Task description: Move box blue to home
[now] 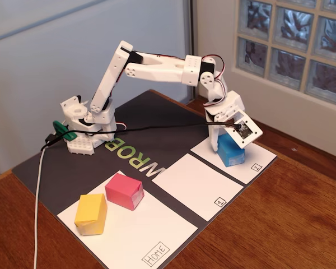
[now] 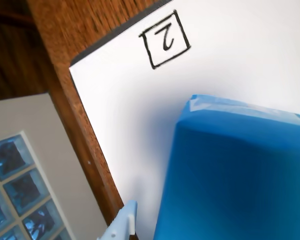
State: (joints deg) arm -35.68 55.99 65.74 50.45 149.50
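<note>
The blue box (image 1: 231, 149) stands on the white sheet marked 2 (image 1: 259, 159) at the right of the mat. My gripper (image 1: 224, 133) is lowered over the box's top and far side, with its jaws open. In the wrist view the blue box (image 2: 235, 175) fills the lower right. One pale fingertip (image 2: 124, 220) shows at the bottom edge to its left, with a thin strip of white sheet between them. The other finger is hidden. The white Home sheet (image 1: 157, 238) lies at the front left.
A pink box (image 1: 124, 190) and a yellow box (image 1: 91, 213) sit on the Home sheet. An empty sheet marked 1 (image 1: 196, 185) lies between the sheets. The arm's base (image 1: 84, 131) stands at the back left with a black cable. A glass-block wall (image 1: 291, 39) stands at the right.
</note>
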